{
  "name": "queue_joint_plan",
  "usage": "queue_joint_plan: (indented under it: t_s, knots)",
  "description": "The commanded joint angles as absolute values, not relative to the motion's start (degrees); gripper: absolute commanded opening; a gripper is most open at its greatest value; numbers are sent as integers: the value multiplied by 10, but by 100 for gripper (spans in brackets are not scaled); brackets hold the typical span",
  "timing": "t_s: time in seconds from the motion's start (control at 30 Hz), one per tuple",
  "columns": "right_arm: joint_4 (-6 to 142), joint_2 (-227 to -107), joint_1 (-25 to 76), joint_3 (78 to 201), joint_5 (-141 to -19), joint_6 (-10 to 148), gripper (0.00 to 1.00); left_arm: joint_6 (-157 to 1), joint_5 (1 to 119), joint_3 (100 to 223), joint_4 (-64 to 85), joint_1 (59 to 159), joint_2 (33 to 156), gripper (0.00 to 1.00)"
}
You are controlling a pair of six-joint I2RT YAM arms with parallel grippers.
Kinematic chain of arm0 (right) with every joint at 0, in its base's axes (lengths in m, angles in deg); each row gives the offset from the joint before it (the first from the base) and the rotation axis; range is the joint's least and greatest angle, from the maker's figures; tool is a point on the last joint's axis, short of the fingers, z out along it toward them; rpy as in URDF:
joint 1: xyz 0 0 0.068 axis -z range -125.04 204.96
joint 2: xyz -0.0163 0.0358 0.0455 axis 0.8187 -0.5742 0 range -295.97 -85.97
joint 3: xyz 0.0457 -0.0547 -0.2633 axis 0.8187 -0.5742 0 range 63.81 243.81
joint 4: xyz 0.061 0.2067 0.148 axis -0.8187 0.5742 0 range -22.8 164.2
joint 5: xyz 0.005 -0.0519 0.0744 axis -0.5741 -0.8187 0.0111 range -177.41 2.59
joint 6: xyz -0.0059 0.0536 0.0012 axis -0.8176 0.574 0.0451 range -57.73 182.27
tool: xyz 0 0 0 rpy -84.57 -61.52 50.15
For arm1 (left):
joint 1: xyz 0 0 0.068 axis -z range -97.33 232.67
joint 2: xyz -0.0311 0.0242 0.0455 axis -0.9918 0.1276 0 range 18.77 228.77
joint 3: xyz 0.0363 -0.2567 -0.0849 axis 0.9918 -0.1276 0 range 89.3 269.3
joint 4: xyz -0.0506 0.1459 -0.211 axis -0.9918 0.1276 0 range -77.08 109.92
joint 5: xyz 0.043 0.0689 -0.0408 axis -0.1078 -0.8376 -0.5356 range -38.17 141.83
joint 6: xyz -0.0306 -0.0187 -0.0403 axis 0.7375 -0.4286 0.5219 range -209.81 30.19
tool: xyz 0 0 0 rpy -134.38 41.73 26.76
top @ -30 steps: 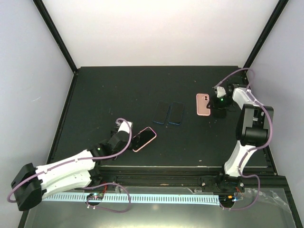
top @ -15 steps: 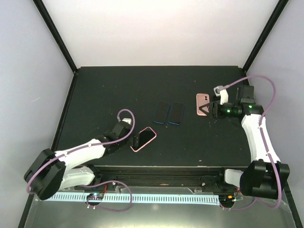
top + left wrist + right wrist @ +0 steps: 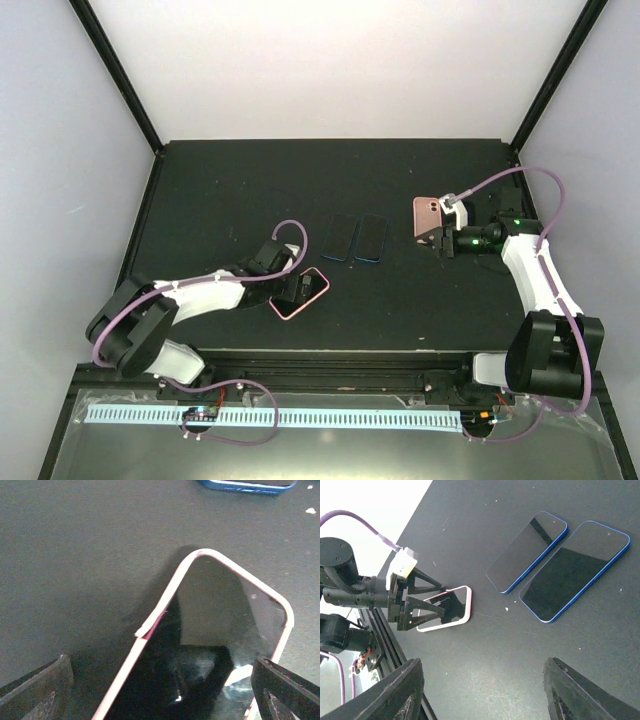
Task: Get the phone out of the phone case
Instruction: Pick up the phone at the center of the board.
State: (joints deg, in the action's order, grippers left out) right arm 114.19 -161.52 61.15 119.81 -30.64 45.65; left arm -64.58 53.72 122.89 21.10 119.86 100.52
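A phone in a pink case [image 3: 304,293] lies screen up near the table's front, and also shows in the left wrist view [image 3: 215,645] and the right wrist view [image 3: 447,609]. My left gripper [image 3: 289,290] is open and low over its near end, one finger on each side [image 3: 165,692]. On the left side a strip of the pink case rim [image 3: 150,625] stands off the phone's edge. My right gripper [image 3: 441,240] is open and empty [image 3: 495,695], at the near right corner of a second pink case [image 3: 427,214] lying back up.
Two blue-edged phones [image 3: 341,237] [image 3: 371,238] lie side by side, screens up, mid-table, and the right wrist view shows them too [image 3: 527,550] [image 3: 575,567]. The table's front rail [image 3: 330,352] runs just behind the arm bases.
My left gripper has slid right and forward until it straddles the cased phone's near end. My right arm has swung round and brought its gripper left, against the second pink case.
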Motion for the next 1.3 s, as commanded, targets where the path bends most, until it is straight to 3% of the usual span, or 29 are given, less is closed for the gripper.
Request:
queue_joint_plan:
  t_s: [0.0,0.43,0.57,1.27]
  knots:
    - [1147,-1605,611,1207,-289,439,66,-671,603,1247,210,1202,1031,99]
    - [1151,-1599,612,1208,-287,439,67,-639,580,1219,312,1281,944,99]
    - [1150,-1599,611,1207,-291,441,67,-590,501,1253,367,1292,959,99]
    - [1157,-1591,611,1208,-294,435,67,-589,432,1419,472,1339,1138,99]
